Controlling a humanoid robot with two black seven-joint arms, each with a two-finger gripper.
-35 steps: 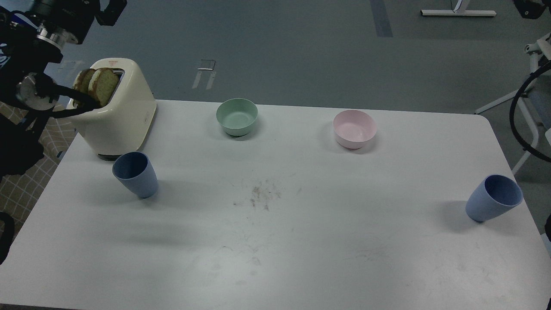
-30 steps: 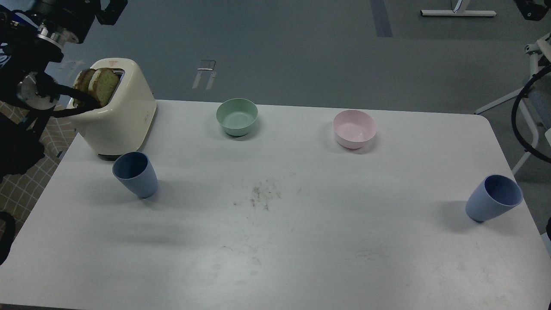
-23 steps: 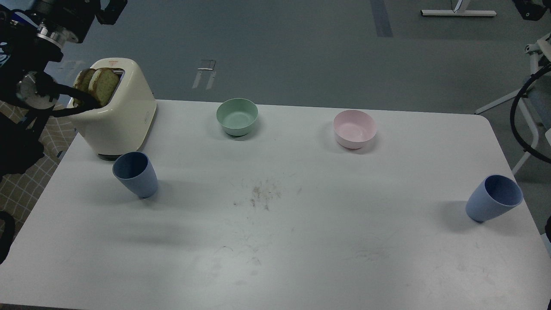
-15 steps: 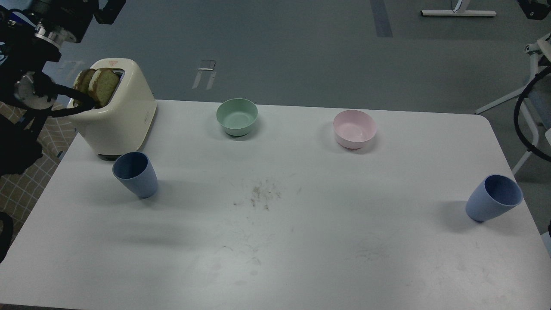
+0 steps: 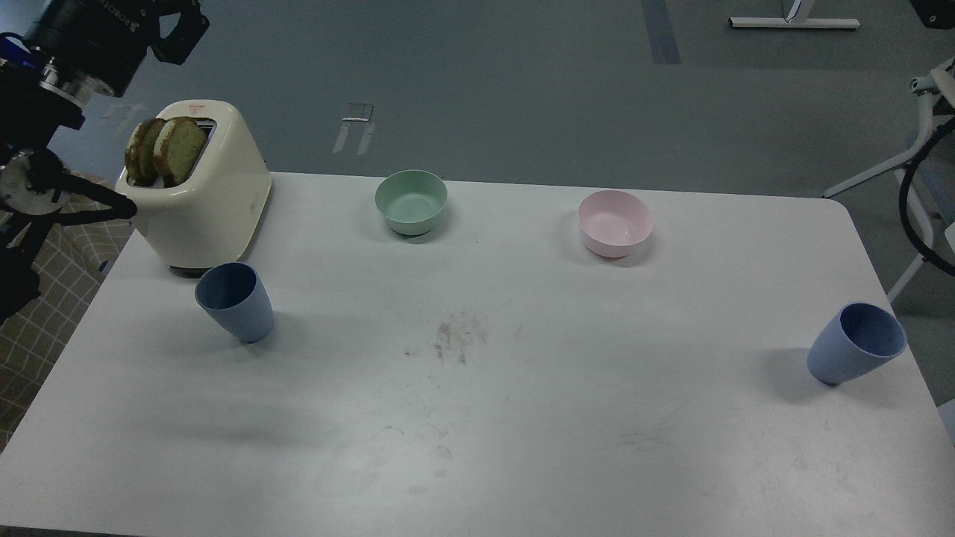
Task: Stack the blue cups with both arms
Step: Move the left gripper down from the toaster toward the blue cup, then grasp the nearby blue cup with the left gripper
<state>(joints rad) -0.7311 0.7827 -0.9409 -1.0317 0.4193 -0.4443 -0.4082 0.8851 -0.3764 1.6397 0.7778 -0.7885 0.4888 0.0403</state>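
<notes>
Two dusty-blue cups stand upright on the white table [image 5: 522,418]. One cup [image 5: 236,301] is at the left, in front of the toaster. The other cup [image 5: 855,343] is near the right edge. My left arm comes in at the top left; its gripper [image 5: 177,30] is high above the floor, up and left of the toaster and far from the left cup. It holds nothing that I can see, and its fingers cannot be told apart. Only a dark tip of my right gripper [image 5: 934,9] shows in the top right corner, far above the right cup.
A cream toaster [image 5: 205,194] with two bread slices [image 5: 166,149] stands at the back left. A mint-green bowl [image 5: 411,201] and a pink bowl [image 5: 615,222] sit along the back. Scuff marks show mid-table. A black cable loop [image 5: 914,216] hangs at the right.
</notes>
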